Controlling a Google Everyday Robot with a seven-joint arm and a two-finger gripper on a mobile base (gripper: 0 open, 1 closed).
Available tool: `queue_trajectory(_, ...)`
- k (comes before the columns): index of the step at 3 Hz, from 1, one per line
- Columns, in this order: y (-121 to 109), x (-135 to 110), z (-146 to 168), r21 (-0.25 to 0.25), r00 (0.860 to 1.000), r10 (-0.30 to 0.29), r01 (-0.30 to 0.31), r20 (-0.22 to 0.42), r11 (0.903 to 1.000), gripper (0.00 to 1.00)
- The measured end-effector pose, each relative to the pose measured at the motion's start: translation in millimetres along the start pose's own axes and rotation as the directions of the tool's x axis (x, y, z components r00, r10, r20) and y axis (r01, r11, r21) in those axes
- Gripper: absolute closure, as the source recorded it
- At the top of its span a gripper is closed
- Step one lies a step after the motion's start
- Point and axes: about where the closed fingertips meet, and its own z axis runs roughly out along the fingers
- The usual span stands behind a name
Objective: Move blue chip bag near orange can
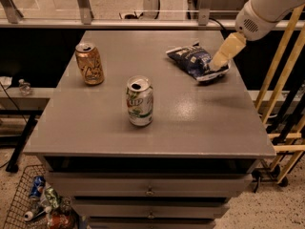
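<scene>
The blue chip bag (195,62) lies crumpled at the back right of the grey table (190,123). The orange can (89,63) stands upright at the back left, well apart from the bag. My gripper (220,61) comes in from the upper right on a white arm and hangs over the right end of the bag, its pale fingers pointing down at it.
A white-and-green can (140,101) stands upright in the middle of the table, between the bag and the orange can. A wire basket (19,199) with bottles sits on the floor at the lower left. Yellow poles (279,66) stand to the right of the table.
</scene>
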Motion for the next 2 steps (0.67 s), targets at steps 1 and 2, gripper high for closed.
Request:
queue_trajectory(1, -18.0, -12.6, 28.2, 0.025, 0.997, 0.071, -0.071, 0.008, 0.9971, 0.00)
queue_trajectory(2, -20.3, -23.4, 53.8, 0.002, 0.994, 0.110, -0.110, -0.004, 0.9939, 0.00)
